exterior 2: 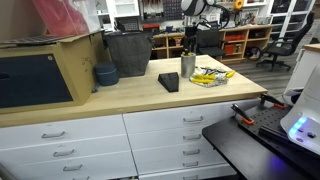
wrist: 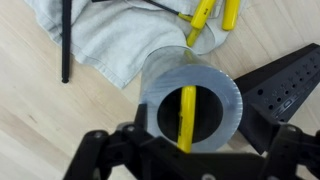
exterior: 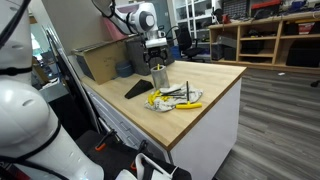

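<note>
A metal cup (wrist: 162, 72) stands upright on the wooden workbench (exterior: 200, 85), and a yellow-handled tool (wrist: 186, 115) stands inside it. My gripper (wrist: 190, 152) hangs straight above the cup's mouth, open, with nothing between its fingers. In both exterior views the gripper (exterior: 156, 60) (exterior 2: 189, 50) sits just over the cup (exterior: 159, 77) (exterior 2: 188, 67). Beside the cup lies a grey cloth (wrist: 100, 40) carrying more yellow-handled tools (wrist: 205, 18) and a thin black tool (wrist: 66, 40).
A black perforated wedge (wrist: 282, 85) (exterior 2: 168, 81) lies next to the cup. Further along the bench are a blue bowl (exterior 2: 105, 74), a dark bin (exterior 2: 127, 52) and a cardboard box (exterior: 102, 60). Drawers (exterior 2: 190, 120) line the bench front.
</note>
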Robot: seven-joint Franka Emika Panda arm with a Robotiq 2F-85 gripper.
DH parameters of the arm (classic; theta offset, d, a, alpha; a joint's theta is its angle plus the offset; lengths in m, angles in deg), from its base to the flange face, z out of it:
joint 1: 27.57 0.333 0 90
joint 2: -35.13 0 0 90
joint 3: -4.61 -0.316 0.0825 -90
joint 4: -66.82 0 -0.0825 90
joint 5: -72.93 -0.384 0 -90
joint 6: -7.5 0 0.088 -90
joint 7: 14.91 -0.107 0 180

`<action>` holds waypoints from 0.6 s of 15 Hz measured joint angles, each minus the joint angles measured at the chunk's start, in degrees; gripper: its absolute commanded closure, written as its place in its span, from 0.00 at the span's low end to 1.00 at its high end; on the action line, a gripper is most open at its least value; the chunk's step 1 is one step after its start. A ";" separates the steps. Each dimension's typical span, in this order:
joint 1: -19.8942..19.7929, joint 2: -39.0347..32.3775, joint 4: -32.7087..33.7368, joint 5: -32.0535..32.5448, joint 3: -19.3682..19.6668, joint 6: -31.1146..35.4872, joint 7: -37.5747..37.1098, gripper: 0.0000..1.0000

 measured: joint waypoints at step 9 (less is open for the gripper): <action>1.18 -0.40 0.81 0.05 0.01 0.85 0.00 0.87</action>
